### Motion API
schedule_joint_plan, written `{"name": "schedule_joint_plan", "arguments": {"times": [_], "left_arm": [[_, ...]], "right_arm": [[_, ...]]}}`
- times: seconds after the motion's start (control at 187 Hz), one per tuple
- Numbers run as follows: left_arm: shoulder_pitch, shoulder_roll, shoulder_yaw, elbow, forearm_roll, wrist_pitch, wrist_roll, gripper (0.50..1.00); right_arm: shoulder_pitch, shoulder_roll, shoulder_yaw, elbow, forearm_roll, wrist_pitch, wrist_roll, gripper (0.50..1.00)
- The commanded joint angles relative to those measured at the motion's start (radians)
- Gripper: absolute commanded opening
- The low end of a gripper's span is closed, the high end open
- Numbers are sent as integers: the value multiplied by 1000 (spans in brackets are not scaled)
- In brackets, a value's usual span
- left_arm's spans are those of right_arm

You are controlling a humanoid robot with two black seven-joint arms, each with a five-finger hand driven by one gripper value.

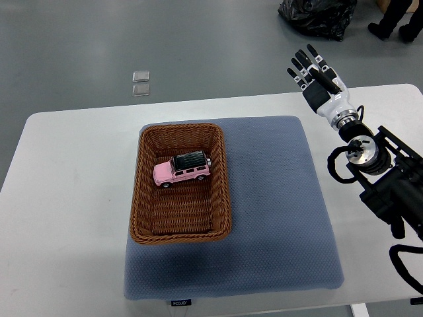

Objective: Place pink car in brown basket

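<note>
Car sits inside the brown basket, on its wheels, in the half farther from the robot, so placement looks done. Right hand hovers well right of the basket, beyond the tabletop's far edge, fingers spread, holding nothing. Looks small, rigid, light, probably slick-painted; best pinched across the body sides, not the roof.

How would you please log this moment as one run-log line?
pink car: inside brown basket | right hand: open, raised, clear | left: unseen
</note>
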Motion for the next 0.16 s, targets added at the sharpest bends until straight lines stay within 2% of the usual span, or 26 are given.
{"name": "schedule_joint_plan", "arguments": {"times": [0.0, 0.155], "left_arm": [[0, 0, 0, 0, 0, 0, 0, 1000], [0, 0, 2, 0, 0, 0, 0, 1000]], "right_arm": [[-5, -1, 0, -35, 50, 14, 8, 911], [-8, -3, 0, -35, 53, 26, 11, 911]]}}
